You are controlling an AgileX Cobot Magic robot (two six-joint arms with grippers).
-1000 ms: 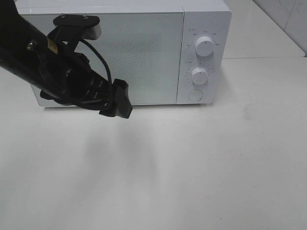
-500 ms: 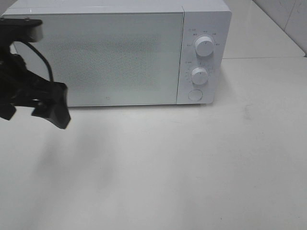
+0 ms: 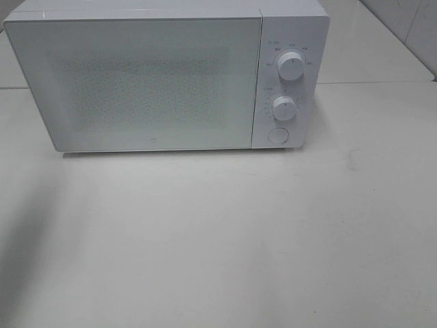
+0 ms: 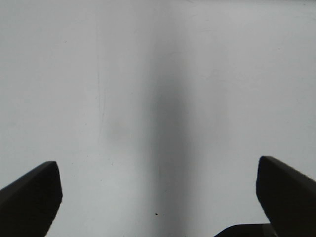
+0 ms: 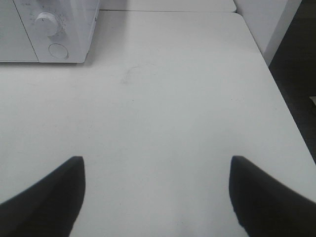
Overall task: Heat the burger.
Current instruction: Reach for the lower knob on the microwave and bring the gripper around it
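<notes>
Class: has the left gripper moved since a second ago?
Yes. The left gripper swung left, off the microwave door, leaving the overhead view.

Microwave (image 3: 157, 82) on table (image 3: 225, 239), toward back

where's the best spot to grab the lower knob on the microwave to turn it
Probably the round rim of the lower knob, pinched across its sides, coming straight from the front: it sticks out of the microwave front, facing forward.

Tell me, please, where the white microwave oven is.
The white microwave oven stands at the back of the pale table in the exterior high view, left of centre.
</notes>
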